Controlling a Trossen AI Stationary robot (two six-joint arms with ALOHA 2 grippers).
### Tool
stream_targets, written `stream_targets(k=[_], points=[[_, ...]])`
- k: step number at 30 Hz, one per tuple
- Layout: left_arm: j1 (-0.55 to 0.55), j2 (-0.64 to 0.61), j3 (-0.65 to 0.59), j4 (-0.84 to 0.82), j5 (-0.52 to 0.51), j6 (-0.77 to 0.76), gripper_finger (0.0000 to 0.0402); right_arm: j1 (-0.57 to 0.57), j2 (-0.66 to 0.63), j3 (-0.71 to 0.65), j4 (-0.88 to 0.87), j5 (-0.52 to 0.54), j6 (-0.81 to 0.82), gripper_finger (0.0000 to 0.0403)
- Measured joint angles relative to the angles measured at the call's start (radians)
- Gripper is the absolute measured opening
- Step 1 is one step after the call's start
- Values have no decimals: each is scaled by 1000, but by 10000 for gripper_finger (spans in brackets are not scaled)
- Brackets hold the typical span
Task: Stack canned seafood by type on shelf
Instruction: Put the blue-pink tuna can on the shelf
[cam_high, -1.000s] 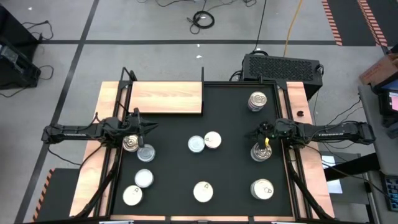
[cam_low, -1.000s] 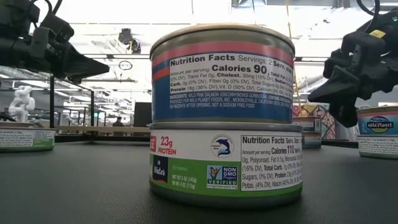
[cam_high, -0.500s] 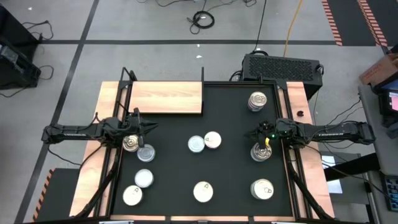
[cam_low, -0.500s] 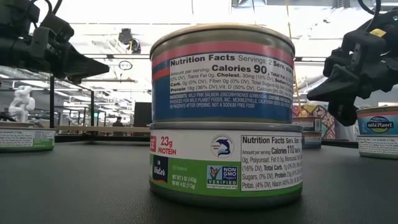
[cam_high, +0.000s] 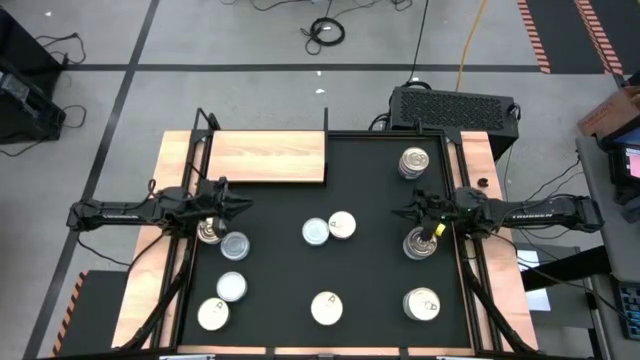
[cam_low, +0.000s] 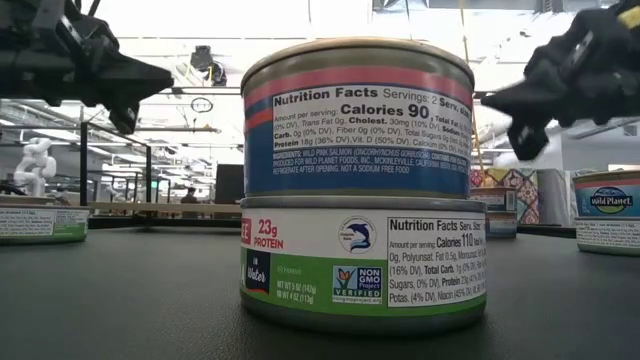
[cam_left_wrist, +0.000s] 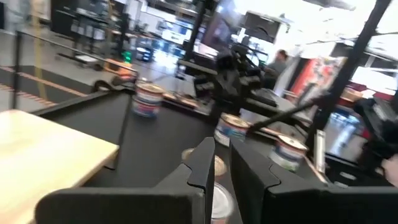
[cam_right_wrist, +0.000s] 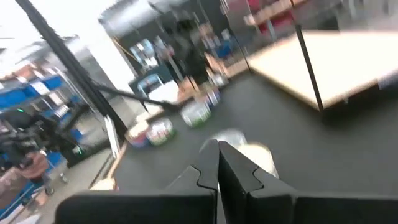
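The left gripper (cam_high: 232, 207) and right gripper (cam_high: 403, 211), fingers together and empty, hover above tins; no tin is on the shelf (cam_high: 266, 158) yet, so opening and descending seems next.

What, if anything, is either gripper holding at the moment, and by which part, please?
Nothing is held. The left gripper and the right gripper are both shut on nothing, each hanging clear above the tins on the black mat.
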Motion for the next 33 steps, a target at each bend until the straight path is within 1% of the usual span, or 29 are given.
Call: stream_targets(k=[2,5,9,13,15,19,22,24,26,29,31,33], points=[[0,3,11,-27,53,0,50,0,0,12,32,-2,-32,0],[0,20,46,-43,99,11,50,0,6,55,17,-21,-71,0],[-12,80,97,-87,101,71,50,15,60,140,-16,-27,-121,0],[-36,173,177,-114,94,134,50,37,160,261,-92,-19,-168,0],[-52,225,231,-191,61,165,50,51,229,328,-124,-2,-183,0],[-92,330,373,-374,-47,212,50,100,398,485,-202,7,-228,0],[-128,389,440,-438,-83,226,50,146,539,616,-282,7,-272,0],[-154,409,454,-451,-101,246,50,179,638,705,-316,7,-305,0],[-180,413,455,-478,-143,257,50,213,733,787,-347,8,-340,0],[-215,410,455,-563,-261,242,50,260,872,917,-431,12,-401,0],[-235,399,455,-626,-350,204,50,289,957,1008,-516,46,-439,0],[-253,394,455,-656,-401,160,50,316,1044,1102,-608,94,-476,0]])
